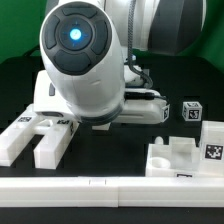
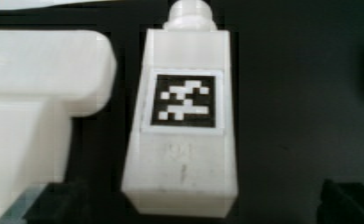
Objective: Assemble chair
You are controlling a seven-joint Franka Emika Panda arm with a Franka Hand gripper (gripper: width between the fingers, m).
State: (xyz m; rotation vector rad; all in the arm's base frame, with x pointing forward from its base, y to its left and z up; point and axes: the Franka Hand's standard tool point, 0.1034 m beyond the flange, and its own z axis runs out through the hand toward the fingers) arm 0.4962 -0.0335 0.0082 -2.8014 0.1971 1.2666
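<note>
Hovering over the long tagged block (image 2: 182, 110) with the gripper (image 2: 197, 207) spread wide and holding nothing, one dark fingertip (image 2: 46, 205) showing to each side of that block's plain end. Looks like the approach to a pick-up, probably early in building the chair. To do it well: centre over the block, keep the jaws square across its narrow width, come straight down, and close on the flat sides between the tag and the plain end, well clear of the round peg (image 2: 193, 12) at the block's other end. Mind the wide white part (image 2: 46, 95) lying just beside the block across a narrow dark gap; slip that side's finger in cleanly or risk shoving both pieces. Lift level, without dragging. No tray, bin or box anywhere around the block, so nothing contained. In the exterior view, apparently hidden beneath the arm (image 1: 80, 55); cannot place the small tagged cube (image 1: 190, 110) against the block.
</note>
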